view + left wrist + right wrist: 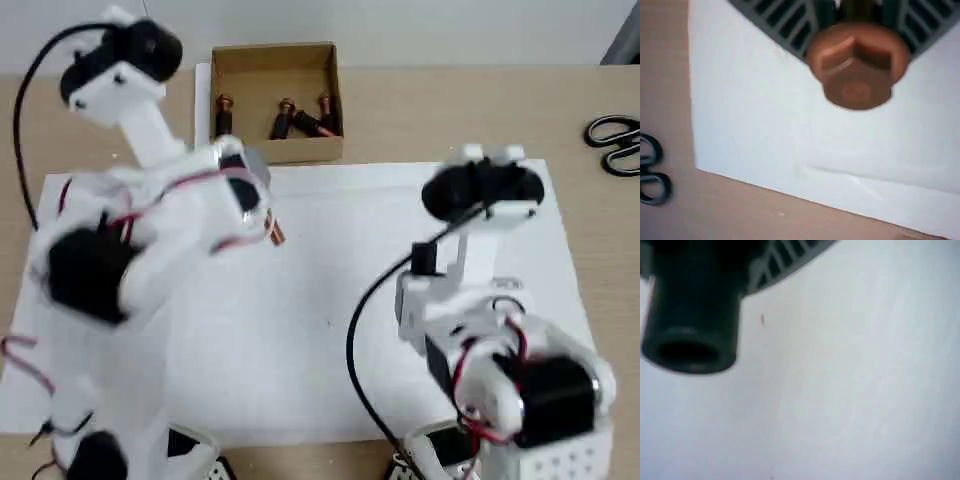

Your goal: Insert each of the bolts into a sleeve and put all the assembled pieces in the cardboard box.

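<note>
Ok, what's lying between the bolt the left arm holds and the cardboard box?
In the high view, the white sheet between the bolt and the cardboard box lies bare.

Open white mat (pixel 300 330) between both arms — cardboard box (pixel 290 150) beyond, seemingly unobstructed above.
</note>
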`<control>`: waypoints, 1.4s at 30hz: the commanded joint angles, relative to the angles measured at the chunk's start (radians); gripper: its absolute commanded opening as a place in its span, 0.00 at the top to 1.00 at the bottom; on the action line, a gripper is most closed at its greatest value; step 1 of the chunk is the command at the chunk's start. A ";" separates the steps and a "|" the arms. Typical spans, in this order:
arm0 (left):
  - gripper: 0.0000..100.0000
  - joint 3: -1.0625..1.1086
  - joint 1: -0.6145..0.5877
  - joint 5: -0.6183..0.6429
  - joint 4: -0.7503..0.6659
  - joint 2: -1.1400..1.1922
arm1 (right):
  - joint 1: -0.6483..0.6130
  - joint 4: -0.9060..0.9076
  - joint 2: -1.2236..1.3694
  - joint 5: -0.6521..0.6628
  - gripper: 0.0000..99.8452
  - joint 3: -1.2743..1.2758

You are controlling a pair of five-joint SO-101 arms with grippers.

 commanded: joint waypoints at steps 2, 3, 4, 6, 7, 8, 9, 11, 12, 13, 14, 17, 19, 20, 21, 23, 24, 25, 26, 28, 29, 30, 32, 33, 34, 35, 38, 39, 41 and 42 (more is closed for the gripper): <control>0.99 0.166 0.021 -0.017 0.011 -0.173 | -0.015 0.004 -0.073 0.008 1.00 0.048; 0.99 0.209 0.028 -0.026 0.011 -0.204 | -0.018 0.004 -0.079 0.009 1.00 0.061; 0.99 0.248 0.037 -0.032 0.008 -0.241 | -0.028 0.004 -0.087 0.009 1.00 0.072; 0.99 0.317 0.064 -0.035 -0.020 -0.316 | -0.065 0.002 -0.104 0.009 1.00 0.086; 0.99 0.351 0.075 -0.041 -0.038 -0.356 | -0.091 0.002 -0.111 0.009 1.00 0.095; 0.99 0.389 0.084 -0.054 -0.060 -0.396 | -0.124 0.002 -0.119 0.006 1.00 0.106; 0.99 0.430 0.092 -0.063 -0.087 -0.436 | -0.157 0.002 -0.127 0.005 1.00 0.115; 0.99 0.524 0.101 -0.077 -0.143 -0.516 | -0.209 -0.010 -0.142 0.003 1.00 0.137; 0.99 0.572 0.101 -0.084 -0.163 -0.560 | -0.229 -0.028 -0.150 0.003 1.00 0.152; 0.99 0.622 0.103 -0.095 -0.180 -0.603 | -0.246 -0.048 -0.159 0.003 1.00 0.166; 0.99 0.671 0.104 -0.110 -0.195 -0.651 | -0.263 -0.067 -0.170 0.003 1.00 0.183; 0.99 0.817 0.137 -0.158 -0.227 -0.807 | -0.318 -0.130 -0.211 0.008 1.00 0.261; 0.99 0.912 0.152 -0.175 -0.264 -0.919 | -0.361 -0.170 -0.252 0.008 1.00 0.304; 0.99 0.960 0.152 -0.187 -0.284 -0.973 | -0.381 -0.194 -0.274 0.008 1.00 0.324; 0.99 1.006 0.152 -0.201 -0.305 -1.025 | -0.398 -0.219 -0.294 0.009 1.00 0.345; 0.99 1.095 0.153 -0.219 -0.348 -1.120 | -0.417 -0.266 -0.338 0.009 1.00 0.393; 0.99 1.135 0.155 -0.221 -0.367 -1.166 | -0.421 -0.285 -0.363 0.009 1.00 0.417; 0.99 1.171 0.155 -0.222 -0.384 -1.206 | -0.427 -0.298 -0.384 0.009 1.00 0.440; 0.99 1.208 0.155 -0.226 -0.397 -1.244 | -0.433 -0.308 -0.407 0.011 1.00 0.460; 0.99 1.270 0.155 -0.226 -0.423 -1.312 | -0.444 -0.326 -0.453 0.011 1.00 0.503; 0.99 1.297 0.155 -0.226 -0.433 -1.339 | -0.444 -0.335 -0.476 0.011 1.00 0.528; 0.99 1.320 0.155 -0.226 -0.440 -1.363 | -0.444 -0.341 -0.503 0.011 1.00 0.552; 0.99 1.372 0.155 -0.226 -0.454 -1.409 | -0.444 -0.355 -0.556 0.011 1.00 0.595; 0.99 1.399 0.155 -0.226 -0.462 -1.428 | -0.444 -0.364 -0.584 0.014 1.00 0.617; 0.99 1.423 0.155 -0.224 -0.473 -1.441 | -0.444 -0.375 -0.610 0.032 1.00 0.646; 0.99 1.442 0.155 -0.221 -0.483 -1.445 | -0.444 -0.387 -0.638 0.058 1.00 0.683; 0.99 1.486 0.150 -0.216 -0.560 -1.445 | -0.444 -0.435 -0.728 0.086 1.00 0.789; 0.99 1.498 0.150 -0.210 -0.600 -1.445 | -0.446 -0.456 -0.757 0.089 1.00 0.827; 0.99 1.517 0.150 -0.206 -0.675 -1.445 | -0.470 -0.487 -0.805 0.089 1.00 0.893; 0.99 1.524 0.150 -0.206 -0.707 -1.445 | -0.490 -0.498 -0.825 0.089 1.00 0.919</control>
